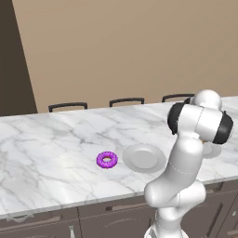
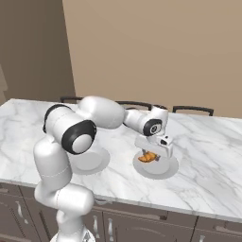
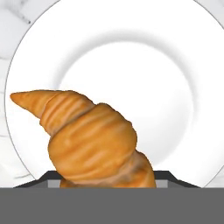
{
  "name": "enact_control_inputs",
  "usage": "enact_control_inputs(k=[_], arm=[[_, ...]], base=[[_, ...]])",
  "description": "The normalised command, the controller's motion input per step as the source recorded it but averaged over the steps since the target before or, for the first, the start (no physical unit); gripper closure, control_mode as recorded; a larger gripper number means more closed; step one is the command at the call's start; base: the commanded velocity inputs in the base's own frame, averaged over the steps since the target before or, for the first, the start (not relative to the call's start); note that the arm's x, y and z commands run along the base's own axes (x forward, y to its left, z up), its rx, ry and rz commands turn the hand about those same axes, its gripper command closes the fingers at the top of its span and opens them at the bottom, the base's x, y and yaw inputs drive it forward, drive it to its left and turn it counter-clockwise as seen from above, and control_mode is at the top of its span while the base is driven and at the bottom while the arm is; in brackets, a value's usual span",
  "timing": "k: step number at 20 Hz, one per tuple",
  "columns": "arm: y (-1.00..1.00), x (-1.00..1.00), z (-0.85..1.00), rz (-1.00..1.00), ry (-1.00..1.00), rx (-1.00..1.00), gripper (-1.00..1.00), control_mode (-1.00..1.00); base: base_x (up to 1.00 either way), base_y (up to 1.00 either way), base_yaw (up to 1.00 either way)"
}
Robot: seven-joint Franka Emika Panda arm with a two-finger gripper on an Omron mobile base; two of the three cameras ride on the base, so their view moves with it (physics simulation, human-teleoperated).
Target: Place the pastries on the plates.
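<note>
Even, soft, shadowless rendered light

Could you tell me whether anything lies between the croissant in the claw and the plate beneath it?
Nothing visible does: the croissant hangs in the claw directly over the bare plate.

White marble counter point(image 1: 56, 135), lightly set.
You have the purple donut point(image 1: 107, 160) on the marble just beside one grey plate point(image 1: 144, 158); a second plate point(image 2: 163, 170) sits farther right.
</note>
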Motion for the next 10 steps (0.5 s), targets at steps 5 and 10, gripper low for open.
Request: enact_control_inputs(k=[5,10], arm=[[-0.11,0.03,0.0,-0.03,0.0,0.0,1.0,-1.0],[0.0,0.0,-0.33,0.0,0.0,0.01,1.0,-1.0]], base=[[0.0,0.0,0.0],[0.0,0.0,0.0]])
